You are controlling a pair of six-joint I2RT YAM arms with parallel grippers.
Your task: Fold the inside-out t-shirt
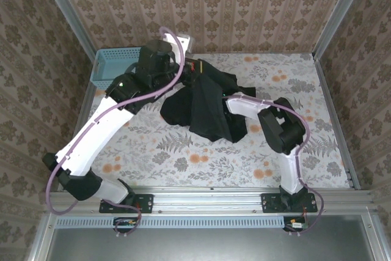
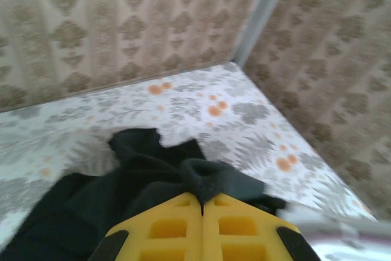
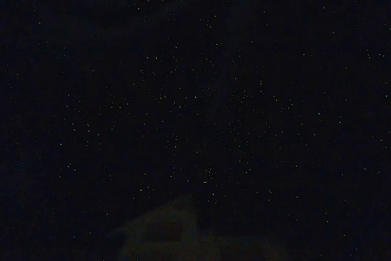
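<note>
The inside-out t-shirt (image 1: 208, 111) is a bunched black heap at the middle of the floral table (image 1: 183, 160). My left gripper (image 1: 190, 70) holds its far upper edge lifted off the table. In the left wrist view the yellow fingers (image 2: 165, 227) are pressed together, and my left gripper (image 2: 201, 203) pinches a raised fold of the t-shirt (image 2: 140, 169). My right arm (image 1: 244, 105) reaches in from the right, and its end is buried in the cloth. The right wrist view is dark with black cloth over it, so its grip is hidden.
A light blue basket (image 1: 113, 65) stands at the back left corner, just behind my left arm. Patterned walls close in the table at the back and on both sides. A metal rail (image 1: 208, 197) runs along the near edge.
</note>
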